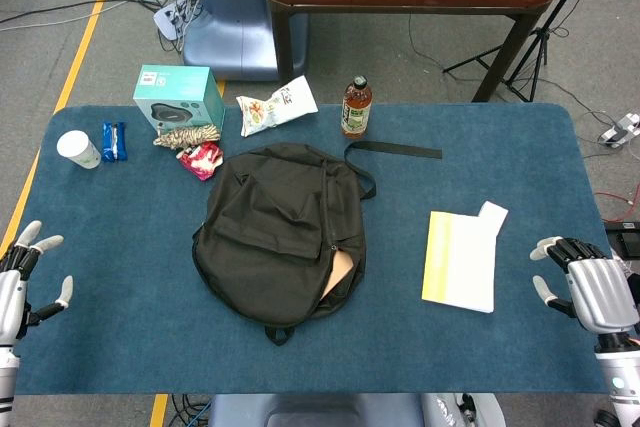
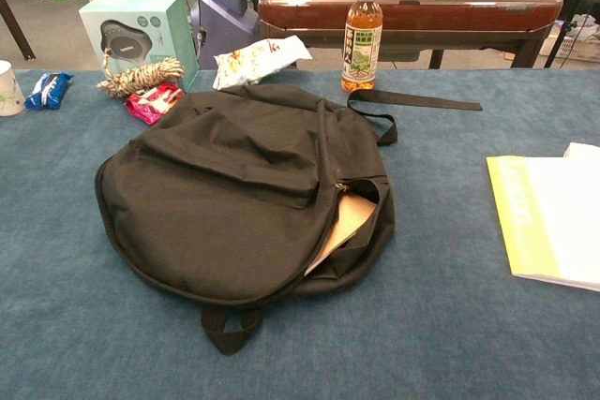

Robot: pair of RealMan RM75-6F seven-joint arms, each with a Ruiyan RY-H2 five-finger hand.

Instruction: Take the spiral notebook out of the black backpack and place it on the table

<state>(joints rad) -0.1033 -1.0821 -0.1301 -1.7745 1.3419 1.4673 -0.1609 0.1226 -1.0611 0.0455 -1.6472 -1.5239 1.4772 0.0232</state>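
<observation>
Blue felt-covered table fills both views, grey floor and a wooden table behind it. Black fabric backpack lies flat at centre, its side zipper part open at the lower right edge. A tan flat edge shows in that gap, likely the spiral notebook, though no spiral binding is visible so I can't confirm. It sits inside the bag, not on the table yet.

Left hand hovers over the near left table edge, fingers spread, holding nothing. Right hand hovers over the near right edge, fingers apart, empty too. Both are well apart from the bag.

Step in hand, as I judge it: reach for the opening. The right hand is nearer the zipper gap; best approach is low from the right, pinching the tan edge and sliding it out sideways. The left hand pressing on the bag top would stop it dragging. The gap looks narrow and may need widening first.

Yellow-edged white booklet lies between the right hand and the bag, so the path must clear it. Open felt near the front edge, right of the bag, suits the drop. Amber drink bottle, teal box and snack packets crowd the far side; avoid it.
</observation>
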